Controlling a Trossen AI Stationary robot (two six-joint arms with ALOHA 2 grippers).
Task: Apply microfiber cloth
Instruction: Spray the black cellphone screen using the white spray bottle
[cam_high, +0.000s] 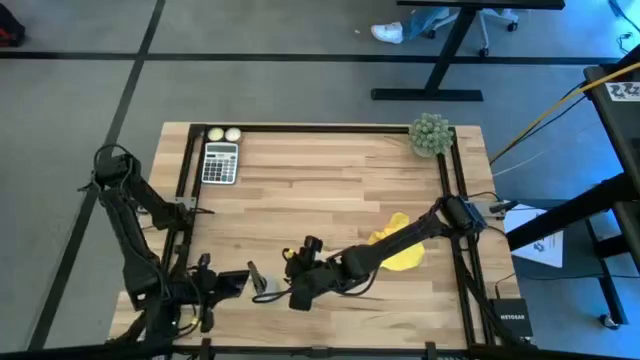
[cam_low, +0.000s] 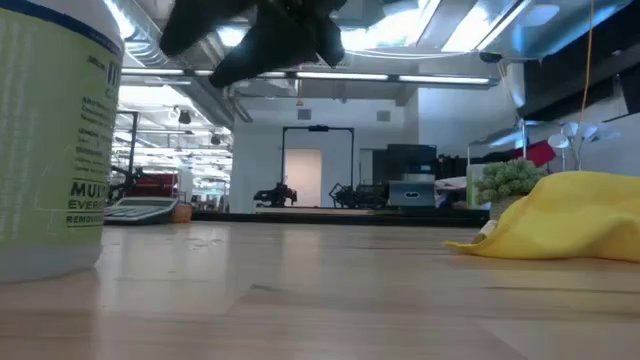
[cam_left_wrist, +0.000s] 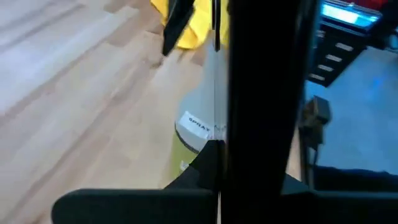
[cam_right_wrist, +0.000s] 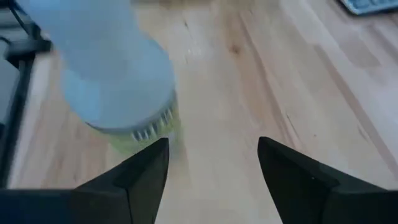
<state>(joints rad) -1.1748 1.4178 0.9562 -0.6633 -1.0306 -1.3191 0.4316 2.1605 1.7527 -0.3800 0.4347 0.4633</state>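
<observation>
Right gripper (cam_right_wrist: 213, 163) jaws apart, empty; microfiber cloth (cam_low: 565, 215) low-view right

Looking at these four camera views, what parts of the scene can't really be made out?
- Left gripper: in the left wrist view a dark bar blocks the middle; whether it is open cannot be told.
- Microfiber cloth: the right arm crosses it in the high view; its right end is cut off in the low view.
- Spray bottle: blurred in the right wrist view, top cropped; the open right gripper is beside it.
- Calculator: keys too small.

A spray bottle (cam_left_wrist: 198, 134) stands on the wooden bench (cam_left_wrist: 74, 93); a yellow cloth (cam_left_wrist: 186, 25) lies beyond it.
</observation>
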